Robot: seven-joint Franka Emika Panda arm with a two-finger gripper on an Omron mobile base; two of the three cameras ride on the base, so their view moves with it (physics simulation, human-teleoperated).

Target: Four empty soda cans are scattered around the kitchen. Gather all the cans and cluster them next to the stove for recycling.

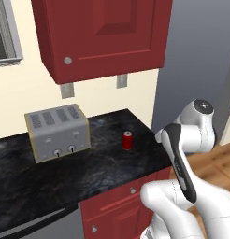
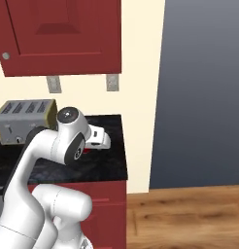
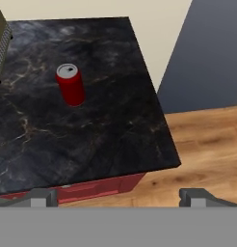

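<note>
One red soda can (image 1: 128, 140) with a silver top stands upright on the black marbled countertop (image 1: 89, 163), near its right end. In the hand view the soda can (image 3: 71, 86) sits up and to the left of my gripper (image 3: 119, 198). The gripper hangs above the counter's front edge, well apart from the can. Its two fingertips (image 3: 43, 198) stand wide apart and open, with nothing between them. From the right base view my white hand (image 2: 98, 137) hovers over the counter's right part. The stove is out of view.
A silver four-slot toaster (image 1: 58, 132) stands left of the can. Dark red upper cabinets (image 1: 103, 32) hang above the counter. A tall grey panel (image 1: 196, 56) rises past its right end. Below lie red drawers (image 1: 121, 205) and wooden floor (image 3: 202, 144).
</note>
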